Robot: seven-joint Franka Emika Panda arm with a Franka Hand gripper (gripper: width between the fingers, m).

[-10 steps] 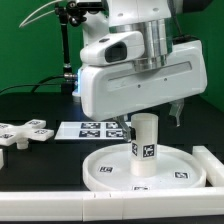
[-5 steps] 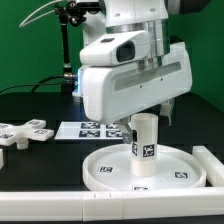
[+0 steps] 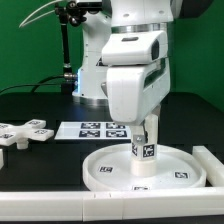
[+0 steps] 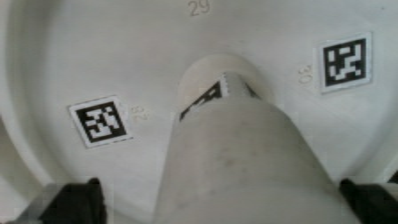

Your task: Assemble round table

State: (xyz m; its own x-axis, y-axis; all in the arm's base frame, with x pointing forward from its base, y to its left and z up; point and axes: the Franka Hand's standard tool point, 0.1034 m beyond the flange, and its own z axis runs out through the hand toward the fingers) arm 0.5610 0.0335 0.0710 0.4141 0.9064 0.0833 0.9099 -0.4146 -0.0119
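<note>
The short cylindrical leg (image 3: 145,150) stands upright in the middle of the large round disc (image 3: 100,170). My gripper (image 3: 148,128) straddles the leg's top from above. In the wrist view the leg (image 4: 240,140) fills the middle, and the dark fingertips (image 4: 75,202) stand either side with a strip of the disc (image 4: 107,60) showing between them and the leg. So the gripper (image 4: 217,205) is open around the leg. The cross-shaped foot piece (image 3: 25,132) lies on the table at the exterior view's left.
The marker board (image 3: 95,128) lies flat behind the disc. A long white bar (image 3: 212,165) runs along the disc's right side and front in the exterior view. The arm's base and a camera stand are at the back.
The wrist and hand have turned about the vertical axis over the leg. The leg's tag faces the same way as before, and the disc has not moved.
</note>
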